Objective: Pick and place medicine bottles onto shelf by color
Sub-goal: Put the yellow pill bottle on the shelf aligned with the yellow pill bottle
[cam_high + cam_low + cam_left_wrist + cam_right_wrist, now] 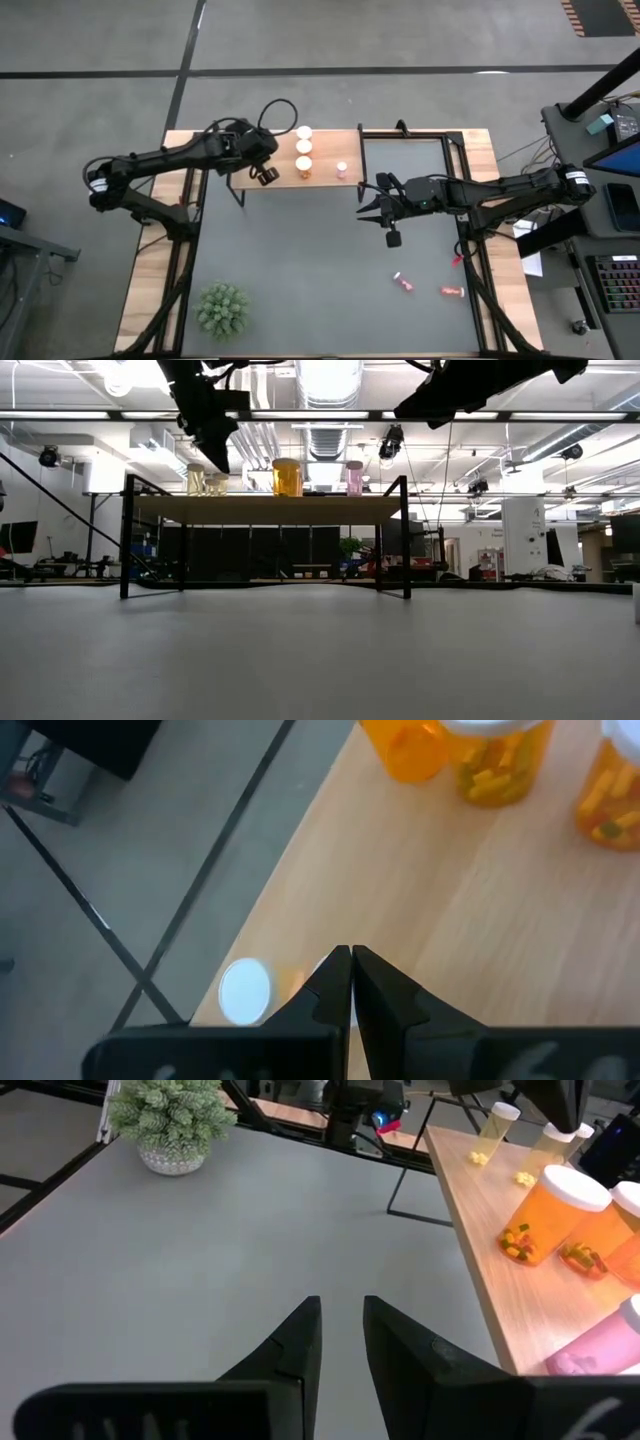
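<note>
While the left gripper (266, 174) hangs over the left end of the light-brown wooden shelf on thin black legs (322, 178), its fingers are pressed fully together w/ nothing between them. Right gripper (372, 203) hovers above the grey desk (300, 270) just right of the shelf, jaws a narrow slit apart, empty. On the shelf: three orange white-capped medicine bottles (303, 148) in a row, one small pink bottle (342, 169) beside them. Two pink bottles (404, 283) lie on the desk's right side, near the front; green spiky plant (222, 307) front-left.
</note>
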`<state>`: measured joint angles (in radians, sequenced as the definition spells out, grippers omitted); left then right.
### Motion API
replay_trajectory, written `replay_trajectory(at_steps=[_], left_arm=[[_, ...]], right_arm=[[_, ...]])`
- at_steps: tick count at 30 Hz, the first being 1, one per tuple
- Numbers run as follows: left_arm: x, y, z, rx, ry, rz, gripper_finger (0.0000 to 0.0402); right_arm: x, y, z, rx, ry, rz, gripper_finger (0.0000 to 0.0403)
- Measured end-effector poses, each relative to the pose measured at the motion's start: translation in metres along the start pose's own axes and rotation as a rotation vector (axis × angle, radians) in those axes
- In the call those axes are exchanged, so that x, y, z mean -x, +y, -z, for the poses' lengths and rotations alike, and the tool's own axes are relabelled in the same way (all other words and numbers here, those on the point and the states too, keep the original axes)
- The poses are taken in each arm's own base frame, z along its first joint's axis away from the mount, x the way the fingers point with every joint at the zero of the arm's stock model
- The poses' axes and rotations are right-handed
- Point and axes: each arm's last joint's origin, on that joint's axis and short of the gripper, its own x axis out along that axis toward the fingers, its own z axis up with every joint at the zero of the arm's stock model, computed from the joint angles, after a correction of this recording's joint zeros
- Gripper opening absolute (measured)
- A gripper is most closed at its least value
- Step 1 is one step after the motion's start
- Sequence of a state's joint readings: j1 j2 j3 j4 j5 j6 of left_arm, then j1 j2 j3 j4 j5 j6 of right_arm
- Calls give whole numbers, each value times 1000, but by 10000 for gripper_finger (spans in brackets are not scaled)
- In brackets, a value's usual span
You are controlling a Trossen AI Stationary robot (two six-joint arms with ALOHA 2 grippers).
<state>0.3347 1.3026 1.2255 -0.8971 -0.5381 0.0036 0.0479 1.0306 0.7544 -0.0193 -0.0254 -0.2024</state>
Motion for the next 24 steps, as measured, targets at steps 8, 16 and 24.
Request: replay_trajectory(at_steps=[8, 16, 24], left_arm=[[4, 2, 5, 6, 36, -10, 0], [9, 6, 10, 23, 57, -25, 0], [9, 6, 11, 34, 67, -31, 0]], right_arm=[[0, 0, 1, 4, 2, 0, 68], [0, 0, 1, 7, 2, 0, 68], [0, 0, 1, 7, 3, -1, 68]])
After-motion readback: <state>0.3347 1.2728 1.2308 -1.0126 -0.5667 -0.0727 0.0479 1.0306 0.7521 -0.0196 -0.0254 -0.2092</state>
